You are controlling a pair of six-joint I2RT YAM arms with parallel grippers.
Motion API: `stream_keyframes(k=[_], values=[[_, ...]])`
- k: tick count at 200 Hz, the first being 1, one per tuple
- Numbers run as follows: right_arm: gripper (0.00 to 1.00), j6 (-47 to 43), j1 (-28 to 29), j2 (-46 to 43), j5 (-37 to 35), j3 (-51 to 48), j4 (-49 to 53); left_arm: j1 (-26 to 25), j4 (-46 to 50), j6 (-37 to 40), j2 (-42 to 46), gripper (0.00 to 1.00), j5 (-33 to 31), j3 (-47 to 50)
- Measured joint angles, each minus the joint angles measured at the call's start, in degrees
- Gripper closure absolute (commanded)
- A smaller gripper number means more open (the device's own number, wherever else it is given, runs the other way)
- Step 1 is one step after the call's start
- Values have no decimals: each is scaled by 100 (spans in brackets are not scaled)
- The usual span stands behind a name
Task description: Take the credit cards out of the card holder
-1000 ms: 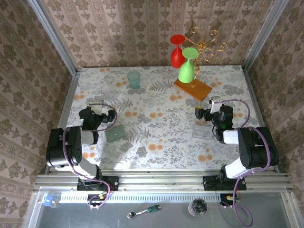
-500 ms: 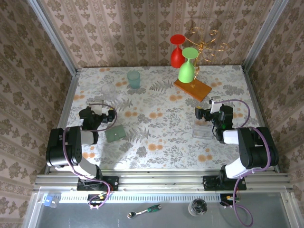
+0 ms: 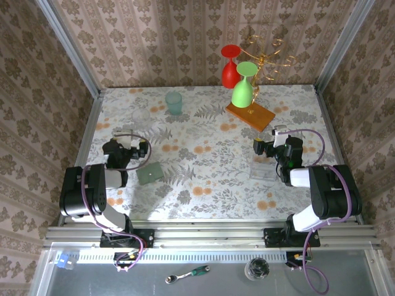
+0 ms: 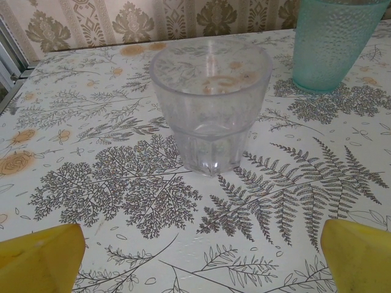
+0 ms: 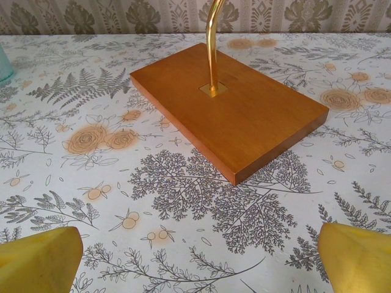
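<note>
Gaping wide, the left gripper (image 4: 200,259) and right gripper (image 5: 198,259) hold nothing; the card holder (image 3: 149,173) lies closed near left.

Scene is evenly and brightly lit from above. Only soft shadows are cast on the table (image 3: 203,166). In wrist views, yellow fingertips (image 4: 40,259) in lower corners are blurred; wallpaper (image 4: 214,15) at top is slightly softened.

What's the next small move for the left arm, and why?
Probably swing the left claw toward the card holder: it lies folded shut on the table near that arm, while the open claw faces the clear glass instead.
</note>
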State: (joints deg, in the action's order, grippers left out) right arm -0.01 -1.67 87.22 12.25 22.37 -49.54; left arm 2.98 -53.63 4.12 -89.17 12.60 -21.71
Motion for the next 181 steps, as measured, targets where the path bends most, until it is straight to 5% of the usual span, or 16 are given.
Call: stream_keyframes(k=[75,136,181], values=[[0,52,81,-752,-511,400,1410,-369,398,9,750,0,-614,98],[6,629,81,-1504,-1342,1132,3751,-1008,2087,-50,1561,0,-1631,-393],[20,1178,81,-2166,-1491,1244,5294,-1235,3624,-514,2035,0,-1696,-1167]])
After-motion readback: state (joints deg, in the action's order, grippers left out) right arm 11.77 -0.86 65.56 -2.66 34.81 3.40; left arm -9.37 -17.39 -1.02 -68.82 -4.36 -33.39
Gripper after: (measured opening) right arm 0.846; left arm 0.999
